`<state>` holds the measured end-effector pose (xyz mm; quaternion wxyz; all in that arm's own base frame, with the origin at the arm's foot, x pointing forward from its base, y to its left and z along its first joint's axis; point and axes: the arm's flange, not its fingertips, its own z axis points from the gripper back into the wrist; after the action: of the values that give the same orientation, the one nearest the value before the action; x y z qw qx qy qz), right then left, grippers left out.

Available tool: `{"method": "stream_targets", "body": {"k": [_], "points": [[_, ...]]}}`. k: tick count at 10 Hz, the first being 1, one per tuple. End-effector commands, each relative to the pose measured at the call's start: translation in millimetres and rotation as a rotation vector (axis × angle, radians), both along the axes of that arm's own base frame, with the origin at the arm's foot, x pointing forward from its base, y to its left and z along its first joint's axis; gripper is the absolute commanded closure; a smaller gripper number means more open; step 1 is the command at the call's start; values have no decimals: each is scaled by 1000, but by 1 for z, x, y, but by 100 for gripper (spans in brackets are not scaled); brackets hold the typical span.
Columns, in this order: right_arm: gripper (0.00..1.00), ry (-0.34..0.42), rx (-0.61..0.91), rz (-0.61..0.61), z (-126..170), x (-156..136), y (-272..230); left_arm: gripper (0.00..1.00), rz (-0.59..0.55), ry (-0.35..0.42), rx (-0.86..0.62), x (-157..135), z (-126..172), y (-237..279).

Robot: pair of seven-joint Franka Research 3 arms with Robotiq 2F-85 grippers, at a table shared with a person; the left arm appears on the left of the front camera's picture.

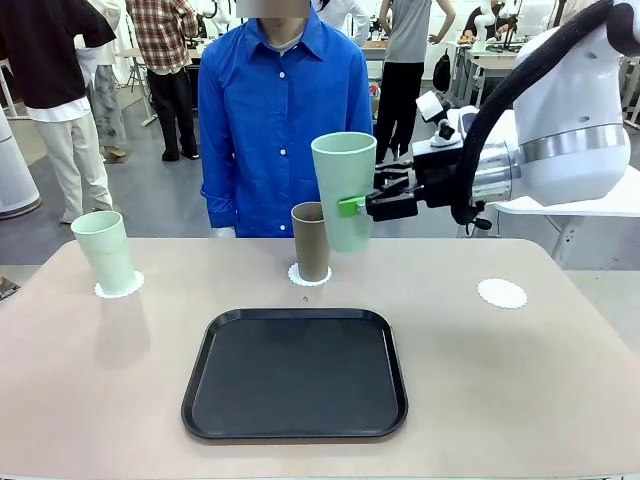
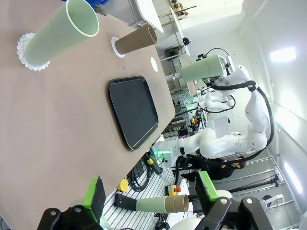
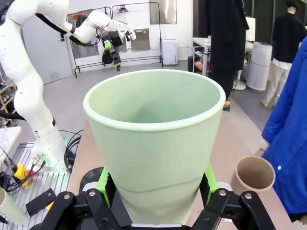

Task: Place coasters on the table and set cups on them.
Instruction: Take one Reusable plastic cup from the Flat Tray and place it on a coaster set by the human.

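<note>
Above the beige-tan table (image 1: 520,360), at about 1 o'clock from the black rounded-square tray (image 1: 296,373), the right gripper (image 1: 352,206) pinches a tall pale mint green tumbler (image 1: 344,188) at its lower half, upright and clear of the tabletop; just beside it at 7 o'clock a brown tumbler (image 1: 311,241) stands on a white lacy paper doily (image 1: 309,276); at 3 o'clock lies a bare doily (image 1: 502,293); far toward 9 o'clock a second mint tumbler (image 1: 104,251) stands on its doily (image 1: 119,287); behind stands a person in a blue shirt (image 1: 283,120); in the left wrist view the left gripper (image 2: 151,195) has its green-padded fingers spread, holding nothing.
</note>
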<state>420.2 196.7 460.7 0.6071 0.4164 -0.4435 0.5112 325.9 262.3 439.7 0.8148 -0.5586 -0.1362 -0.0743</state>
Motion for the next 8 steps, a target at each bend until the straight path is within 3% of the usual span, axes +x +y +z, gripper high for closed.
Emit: {"method": "stream_targets", "body": {"k": [1,2,3,6,8], "points": [[74,-10,10,-3,6,3,6,0,14,-1,-2,-1,2,-1],[74,-10,10,-3,6,3,6,0,14,-1,-2,-1,2,-1],[15,2,-2,-1,-2,0,-1,0,14,-1,-2,-1,2,-1],[15,-27,97,-120,53,6,-128,0,14,-1,-2,-1,2,-1],[15,-50,126,-191,70,-5,-210,0,14,-1,-2,-1,2,-1]]}}
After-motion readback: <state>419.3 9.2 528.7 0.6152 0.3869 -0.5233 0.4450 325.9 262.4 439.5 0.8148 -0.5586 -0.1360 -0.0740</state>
